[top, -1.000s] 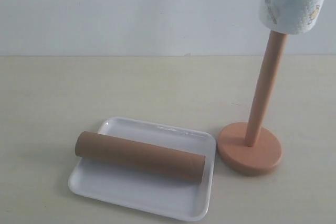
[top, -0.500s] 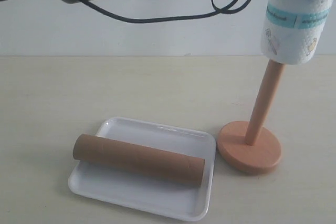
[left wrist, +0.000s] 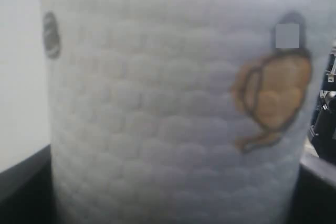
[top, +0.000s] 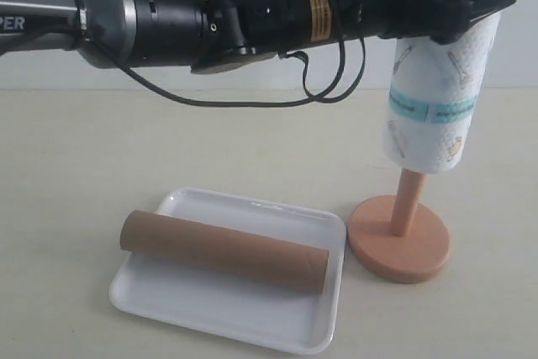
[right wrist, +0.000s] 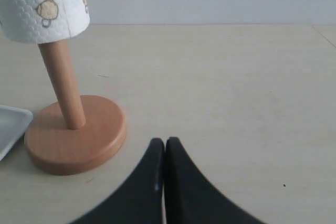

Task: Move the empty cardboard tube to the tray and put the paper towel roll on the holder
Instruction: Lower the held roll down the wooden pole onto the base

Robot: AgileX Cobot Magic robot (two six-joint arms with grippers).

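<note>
The white printed paper towel roll (top: 433, 115) hangs over the dowel of the wooden holder (top: 399, 250), its lower edge partway down the post. My left gripper (top: 454, 2) reaches across from the left and is shut on the roll's upper part. In the left wrist view the roll (left wrist: 173, 103) fills the picture between dark fingers (left wrist: 21, 187). The brown cardboard tube (top: 223, 251) lies across the white tray (top: 252, 201). My right gripper (right wrist: 165, 142) is shut and empty, over the table near the holder (right wrist: 73, 135), with the roll (right wrist: 42, 3) above.
The black left arm (top: 193, 14) with its looping cable spans the upper part of the exterior view. A corner of the tray (right wrist: 10, 124) shows beside the holder's base. Pale tabletop lies around tray and holder, with a white wall behind.
The left arm has come down into view, carrying the roll lower over the dowel; much less of the post shows now. Tube, tray and right gripper have not moved.
</note>
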